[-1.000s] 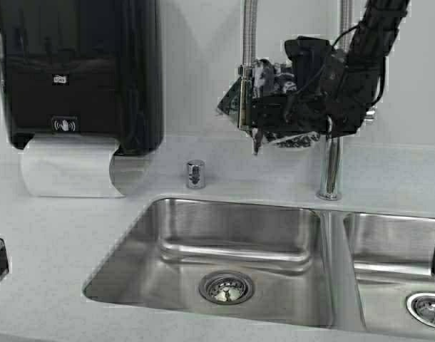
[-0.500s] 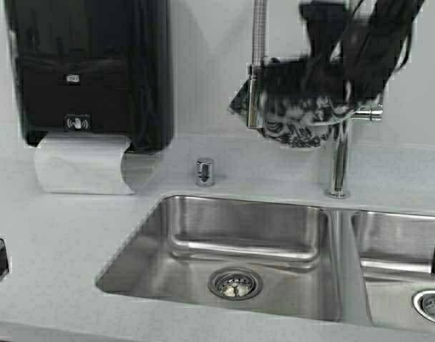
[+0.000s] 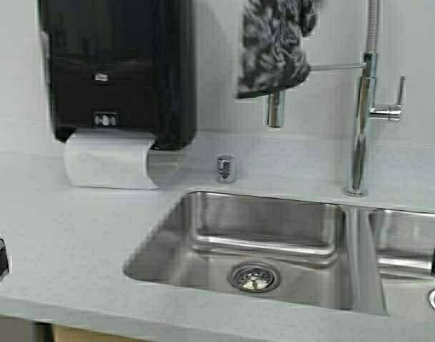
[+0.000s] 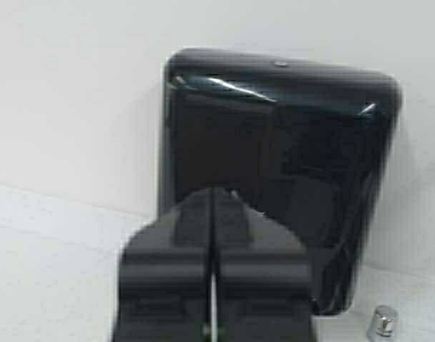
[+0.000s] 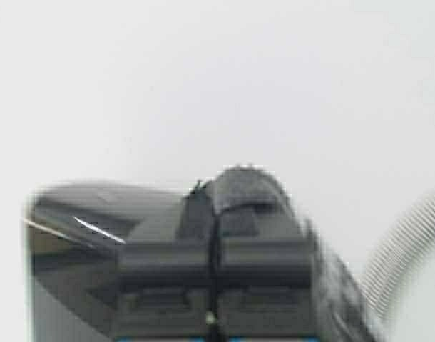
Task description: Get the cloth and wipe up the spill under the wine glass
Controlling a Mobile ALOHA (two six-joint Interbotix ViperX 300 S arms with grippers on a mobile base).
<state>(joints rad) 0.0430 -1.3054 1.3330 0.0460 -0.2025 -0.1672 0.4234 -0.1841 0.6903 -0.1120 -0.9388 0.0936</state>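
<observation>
High view shows the cloth (image 3: 273, 44) hanging in the air near the top of the picture, in front of the wall and just beside the tall faucet (image 3: 361, 121). The right arm itself is out of that picture, so I judge the cloth hangs from it. In the right wrist view the right claw (image 5: 213, 214) has its fingers pressed together with a fold of the cloth (image 5: 243, 187) pinched at the tips, which is why the rest of the cloth falls down loose. I think it is held high so that it can travel over the faucet and the sink (image 3: 257, 242) without catching on them.

The left claw (image 4: 213, 214) is closed on nothing and points toward the black paper towel dispenser (image 4: 278, 171); this arm seems only to wait. In the high view the dispenser (image 3: 118, 71) hangs on the wall with a white paper towel (image 3: 107, 162) coming out of it, and a small chrome knob (image 3: 225, 169) stands on the surface (image 3: 60, 228) behind the sink.

The wine glass and the spill are not visible in any view, so the wiping is not yet begun. The faucet's spray head (image 3: 275, 108) hangs just under the cloth and could catch it.
</observation>
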